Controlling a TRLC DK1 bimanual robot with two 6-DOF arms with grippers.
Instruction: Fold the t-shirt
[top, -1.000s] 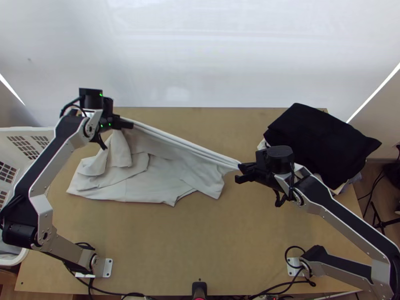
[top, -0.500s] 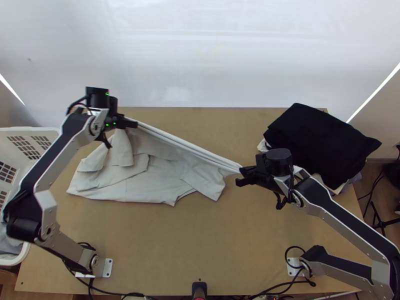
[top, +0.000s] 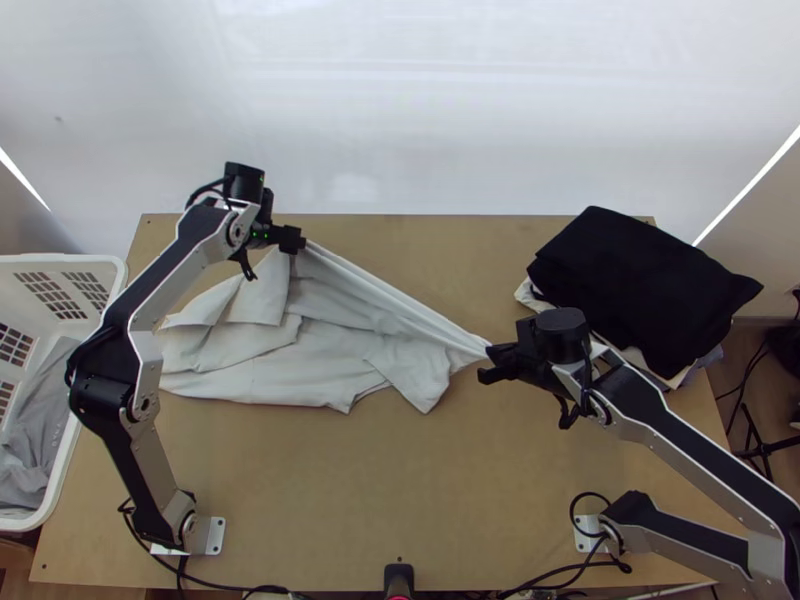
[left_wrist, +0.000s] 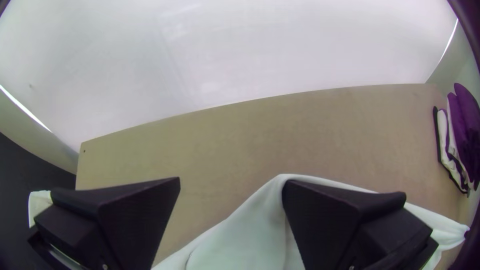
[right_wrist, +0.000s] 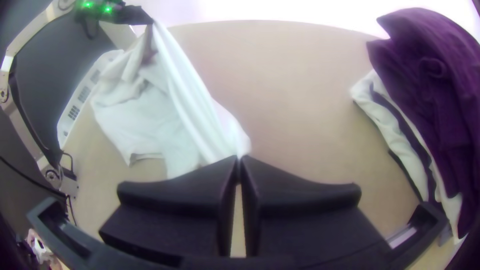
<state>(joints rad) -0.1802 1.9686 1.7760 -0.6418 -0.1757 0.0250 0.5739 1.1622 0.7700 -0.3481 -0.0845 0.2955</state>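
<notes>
T-shirt (top: 300, 360), pale, lies bunched on the desk (top: 400, 480), a gathered part pinched between the closed fingertips of the right end effector (top: 488, 361) and folds running to the left end effector (top: 292, 240), its fingers wide apart, cloth behind one, contact there uncertain.

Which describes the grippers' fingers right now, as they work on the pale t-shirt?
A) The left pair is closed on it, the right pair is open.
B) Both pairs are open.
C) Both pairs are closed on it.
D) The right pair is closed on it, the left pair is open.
D: the right gripper pinches a gathered part of the t-shirt, while the left gripper has its fingers spread wide.
</notes>
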